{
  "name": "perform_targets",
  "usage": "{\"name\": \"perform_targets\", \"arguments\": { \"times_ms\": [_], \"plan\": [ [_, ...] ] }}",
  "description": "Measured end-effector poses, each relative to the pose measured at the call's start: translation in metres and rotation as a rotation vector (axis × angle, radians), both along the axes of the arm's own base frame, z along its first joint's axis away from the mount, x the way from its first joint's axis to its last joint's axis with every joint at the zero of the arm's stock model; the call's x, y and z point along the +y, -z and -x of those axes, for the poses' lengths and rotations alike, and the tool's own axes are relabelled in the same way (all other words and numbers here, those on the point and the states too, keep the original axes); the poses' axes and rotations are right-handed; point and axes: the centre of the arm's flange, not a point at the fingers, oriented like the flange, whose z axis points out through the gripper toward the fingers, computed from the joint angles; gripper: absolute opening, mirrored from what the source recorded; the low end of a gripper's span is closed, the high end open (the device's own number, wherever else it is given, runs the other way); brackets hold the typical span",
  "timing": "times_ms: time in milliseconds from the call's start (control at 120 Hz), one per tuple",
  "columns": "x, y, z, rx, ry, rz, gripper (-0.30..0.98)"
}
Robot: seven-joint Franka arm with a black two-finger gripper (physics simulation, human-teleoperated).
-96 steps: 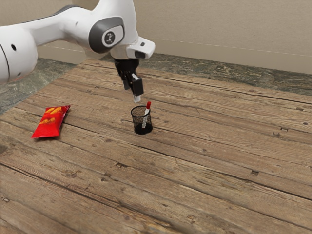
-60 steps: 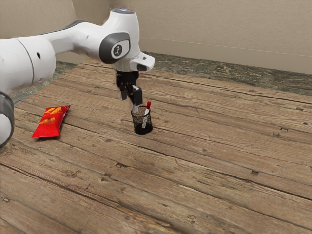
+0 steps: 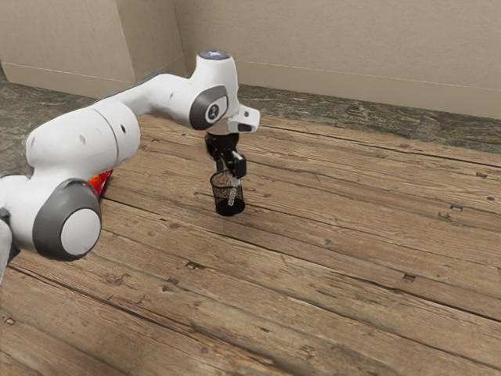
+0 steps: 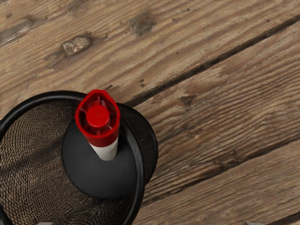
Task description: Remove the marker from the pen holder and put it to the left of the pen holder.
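Pincer (image 3: 227,178) spread, nothing pinched; it hangs at the holder's mouth, just L of centre in ext. view. Marker (image 4: 98,117) stands in the pen holder (image 3: 228,211), red cap up, tilted, cap by the rim.

Step in hand, we judge: lining up for the grasp. We'd want one finger each side of the barrel, square to its lean, before closing. Watch the rim: a finger coming down on it could tip or drag the whole cup, which looks light. Grip high, nr. the cap, firm but not hard; round barrel may roll betw. pads. Then lift straight up till the lower end clears the mesh, & only then go sideways for the L-hand set-down. Lay it down gently, else it may roll.

Surface: table (image 3: 313,266) of worn brown planks, w/ dark seams & knots. Red packet (image 3: 99,182) at mid-left of frame, partly behind our arm (image 3: 84,145). Beyond, dark mottled floor (image 3: 313,108) across upper frame, then plain beige wall (image 3: 337,47) along top.
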Motion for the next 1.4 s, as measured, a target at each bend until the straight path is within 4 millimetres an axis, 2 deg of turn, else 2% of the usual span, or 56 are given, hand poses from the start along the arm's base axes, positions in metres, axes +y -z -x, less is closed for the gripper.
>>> {"name": "perform_targets", "arguments": {
  "times_ms": [225,400,600,1008,1233,1400],
  "plan": [
    [0.008,0.007,-0.014,-0.08,-0.011,0.019,0.44],
    [0.007,0.0,-0.021,-0.137,-0.012,0.038,0.37],
    [0.005,0.013,-0.024,-0.146,-0.014,0.054,0.28],
    [0.006,0.012,-0.026,-0.162,-0.015,0.052,-0.01],
    [0.008,-0.011,-0.024,-0.179,-0.018,0.039,-0.07],
    [0.007,-0.047,-0.017,-0.19,-0.021,0.028,-0.08]
  ]
}}
